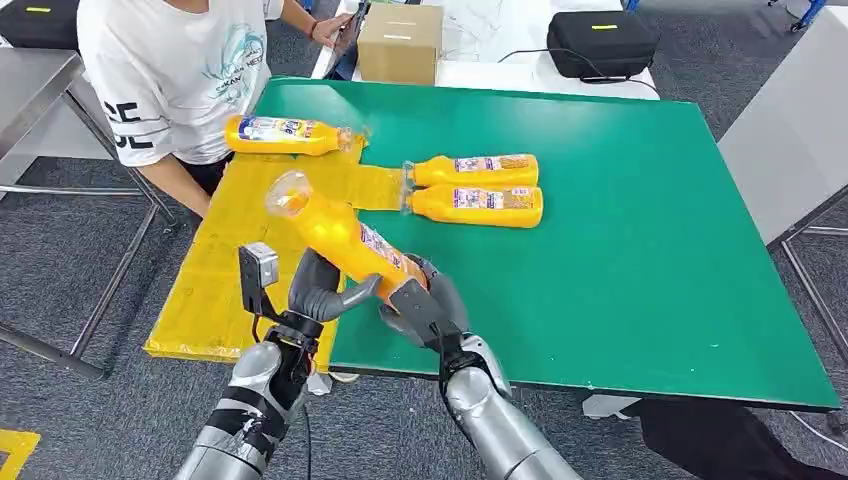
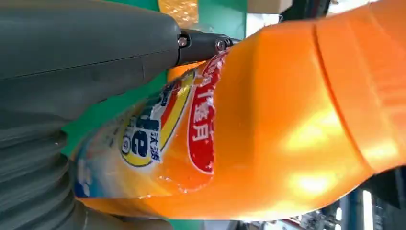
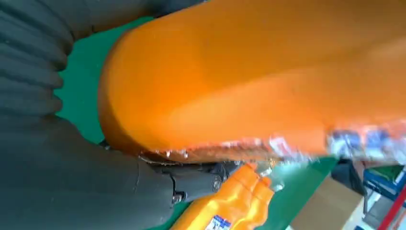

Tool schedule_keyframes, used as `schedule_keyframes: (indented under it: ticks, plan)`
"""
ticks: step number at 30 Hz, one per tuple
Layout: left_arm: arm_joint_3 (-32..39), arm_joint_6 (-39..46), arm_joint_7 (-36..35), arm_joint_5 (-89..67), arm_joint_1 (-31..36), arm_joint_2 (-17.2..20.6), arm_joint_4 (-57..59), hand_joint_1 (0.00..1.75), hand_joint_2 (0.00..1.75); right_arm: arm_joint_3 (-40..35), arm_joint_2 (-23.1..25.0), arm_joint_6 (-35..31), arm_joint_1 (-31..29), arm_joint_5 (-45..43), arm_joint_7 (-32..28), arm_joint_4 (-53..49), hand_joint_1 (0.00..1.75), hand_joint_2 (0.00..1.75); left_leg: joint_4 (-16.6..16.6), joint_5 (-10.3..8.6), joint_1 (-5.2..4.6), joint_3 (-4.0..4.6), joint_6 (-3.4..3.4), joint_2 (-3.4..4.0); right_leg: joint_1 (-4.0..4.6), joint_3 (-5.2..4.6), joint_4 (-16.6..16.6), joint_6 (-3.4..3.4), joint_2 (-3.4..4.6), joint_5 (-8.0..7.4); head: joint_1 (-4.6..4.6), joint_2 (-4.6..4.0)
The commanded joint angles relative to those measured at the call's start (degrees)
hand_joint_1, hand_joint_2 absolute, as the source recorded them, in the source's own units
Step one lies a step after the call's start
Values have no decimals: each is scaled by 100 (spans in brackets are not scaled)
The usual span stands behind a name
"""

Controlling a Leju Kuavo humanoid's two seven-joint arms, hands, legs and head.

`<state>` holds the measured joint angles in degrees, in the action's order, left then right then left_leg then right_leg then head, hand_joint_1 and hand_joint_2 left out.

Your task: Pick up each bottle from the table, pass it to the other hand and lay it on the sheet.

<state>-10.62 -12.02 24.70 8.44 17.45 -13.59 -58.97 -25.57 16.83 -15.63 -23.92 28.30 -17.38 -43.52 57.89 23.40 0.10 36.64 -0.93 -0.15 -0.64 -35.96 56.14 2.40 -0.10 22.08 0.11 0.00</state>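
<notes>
A yellow plastic sheet point(image 1: 215, 270) covers the green table's point(image 1: 640, 250) left edge; 1 orange plastic bottle point(image 1: 285, 134) lies on it near the far corner. The left hand point(image 1: 318, 292) and right hand point(image 1: 425, 305) both hold a tilted orange labelled bottle point(image 1: 335, 228) above the near edge, fingers wrapped around its lower body. 2 orange bottles point(image 1: 478, 190) lie side by side mid-table.

Looks like a robotics lab or office test space: grey carpet floor point(image 1: 60, 290), green-topped table point(image 1: 640, 250), metal-framed benches point(image 1: 30, 80), black equipment cases point(image 1: 603, 42), a cardboard box point(image 1: 400, 42).
</notes>
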Motion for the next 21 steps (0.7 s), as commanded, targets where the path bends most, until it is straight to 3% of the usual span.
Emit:
schedule_keyframes:
  ticks: [1, 11, 12, 13, 14, 21]
  plan:
    - [-432, -80, -76, 225, -14, 74, -351, 0, 175, -513, 135, 130, -365, 61, 28, 929, 175, 175, 0, 22, 4, -46, 8, 7, 4, 44, 2, -11, 6, 20, 0, 0]
    - [-509, 52, -101, 234, -26, 153, -422, 0, 175, -751, 154, 148, -449, 198, 178, 1180, 175, 175, -3, 13, 2, -33, 5, 4, 1, 31, -2, -8, 3, 13, -2, 0]
    - [-464, 96, -98, 231, 0, 158, -359, 175, 175, -765, 143, 146, -474, 210, 237, 1209, 138, 175, -4, 9, 3, -24, 5, 4, 3, 22, -4, -7, 3, 8, 0, 0]
    - [-452, 104, -96, 232, -1, 165, -354, 175, 175, -752, 138, 95, -471, 212, 241, 1197, 16, 175, -1, 16, 3, -38, 7, -1, 3, 38, -1, -10, -2, 17, 0, 0]
    - [-403, 135, -91, 238, -12, 163, -336, 175, 175, -709, 134, 89, -458, 165, 232, 1163, 0, 175, -3, 13, 4, -34, 7, 0, 4, 33, -2, -10, -1, 14, 0, 0]
    - [-338, 182, -82, 239, -31, 168, -319, 175, 175, -612, 119, 61, -436, 63, 219, 1079, 0, 175, -4, 9, 3, -26, 6, 0, 3, 25, -2, -9, -1, 11, 0, 0]
